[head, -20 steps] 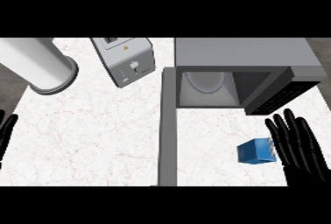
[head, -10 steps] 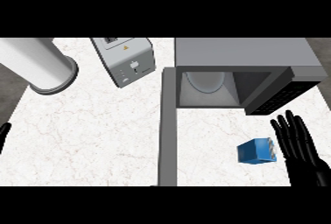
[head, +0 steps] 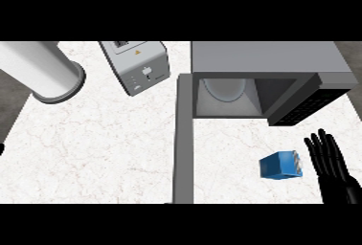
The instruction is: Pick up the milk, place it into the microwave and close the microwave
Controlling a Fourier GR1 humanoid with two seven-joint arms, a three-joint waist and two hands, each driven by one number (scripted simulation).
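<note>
The milk (head: 281,165) is a small blue carton lying on the white marble counter (head: 106,153), in front of the microwave (head: 262,60) and right of its door. The microwave's door (head: 184,143) stands open, a long grey strip seen edge-on, and the cavity (head: 226,93) with its pale turntable shows. My right hand (head: 329,162) is open, fingers straight and pointing away, just right of the carton without touching it. Only a dark sliver of my left hand (head: 1,149) shows at the left edge.
A silver toaster (head: 138,67) stands at the back, left of the microwave. A big pale cylinder (head: 42,72) lies at the back left corner. The microwave's dark control panel (head: 305,103) juts out to the right of the cavity.
My right hand has drifted a little right and towards me, away from the carton. My left hand has slid almost out past the left edge. The milk has not moved.
</note>
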